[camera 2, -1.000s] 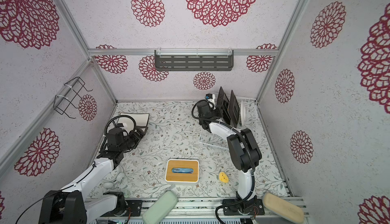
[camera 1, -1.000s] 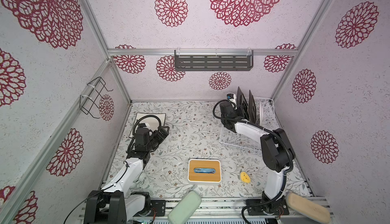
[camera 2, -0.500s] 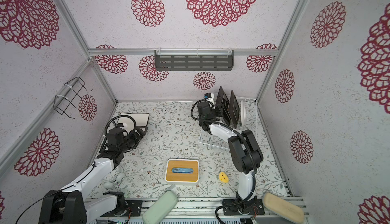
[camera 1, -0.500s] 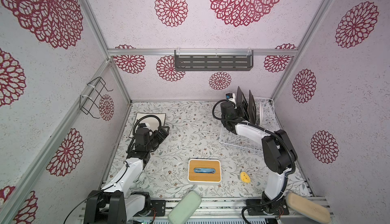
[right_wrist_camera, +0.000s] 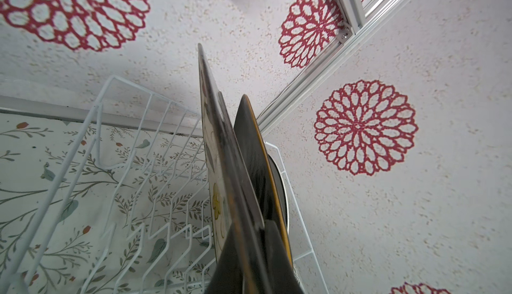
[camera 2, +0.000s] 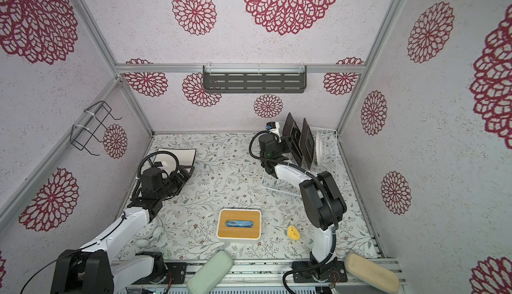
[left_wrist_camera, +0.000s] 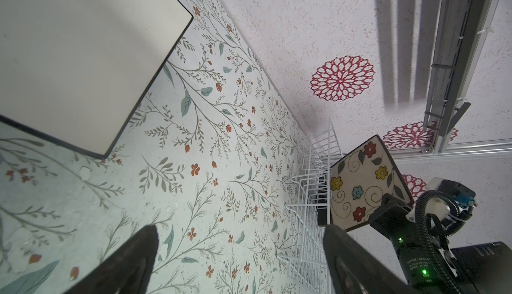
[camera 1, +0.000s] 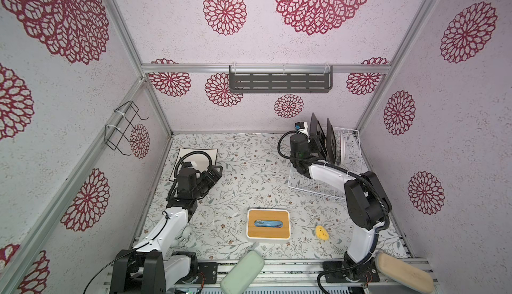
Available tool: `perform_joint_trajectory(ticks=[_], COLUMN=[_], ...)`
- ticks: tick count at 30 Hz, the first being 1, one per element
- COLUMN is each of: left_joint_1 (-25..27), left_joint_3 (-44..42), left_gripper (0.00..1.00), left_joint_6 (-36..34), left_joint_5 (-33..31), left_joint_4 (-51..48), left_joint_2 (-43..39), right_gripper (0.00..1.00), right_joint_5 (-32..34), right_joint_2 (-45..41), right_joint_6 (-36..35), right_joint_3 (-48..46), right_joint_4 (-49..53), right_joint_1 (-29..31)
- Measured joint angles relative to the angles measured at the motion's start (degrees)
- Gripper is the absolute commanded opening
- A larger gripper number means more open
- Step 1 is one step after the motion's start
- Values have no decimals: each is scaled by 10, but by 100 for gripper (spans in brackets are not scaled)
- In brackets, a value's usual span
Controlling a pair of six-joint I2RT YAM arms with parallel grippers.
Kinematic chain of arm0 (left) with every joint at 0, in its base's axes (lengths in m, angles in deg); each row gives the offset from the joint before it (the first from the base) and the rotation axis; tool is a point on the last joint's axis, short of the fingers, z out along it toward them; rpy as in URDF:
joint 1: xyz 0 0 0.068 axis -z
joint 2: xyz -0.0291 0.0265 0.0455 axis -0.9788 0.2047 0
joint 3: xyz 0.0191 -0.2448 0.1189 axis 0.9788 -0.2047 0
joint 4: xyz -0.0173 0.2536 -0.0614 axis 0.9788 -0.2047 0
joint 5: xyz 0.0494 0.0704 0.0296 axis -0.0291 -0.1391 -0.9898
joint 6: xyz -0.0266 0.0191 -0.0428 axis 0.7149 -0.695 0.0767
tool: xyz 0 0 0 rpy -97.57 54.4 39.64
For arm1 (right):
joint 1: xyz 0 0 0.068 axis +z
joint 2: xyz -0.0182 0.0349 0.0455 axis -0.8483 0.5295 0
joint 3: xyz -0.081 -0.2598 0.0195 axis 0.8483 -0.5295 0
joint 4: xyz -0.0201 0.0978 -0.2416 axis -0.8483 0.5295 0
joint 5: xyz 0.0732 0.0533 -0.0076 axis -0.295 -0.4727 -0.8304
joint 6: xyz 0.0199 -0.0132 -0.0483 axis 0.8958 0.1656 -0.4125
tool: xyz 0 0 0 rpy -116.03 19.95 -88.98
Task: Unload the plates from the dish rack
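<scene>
Barely moved | right end effector (camera 1: 315, 146) stayed clenched on front dark plate (camera 1: 315, 129) in dish rack (camera 1: 315, 188) | left end effector (camera 1: 217, 172) was released | lift pending

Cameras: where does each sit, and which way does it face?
Both top views: high in front, looking down on table, left arm, right arm.
Left wrist: low over the table, facing the dish rack; open fingers show.
Right wrist: at the rack, looking up along the floral plate its fingers grip.
Shared: both wrist views show that plate.
</scene>
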Motion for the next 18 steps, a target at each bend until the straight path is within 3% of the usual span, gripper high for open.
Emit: perform_joint_trajectory(ticks=[18], left_joint_1=[0], left_joint_3=[0], left_gripper=[97], left_joint_6=[0], left_joint_5=[0], left_joint_4=[0], left_joint_2=[0], right_gripper=[0], right_joint_5=[18], right_joint_2=[0], right_joint_6=[-70], right_joint_3=[0], right_joint_4=[-75], right_joint_1=[12])
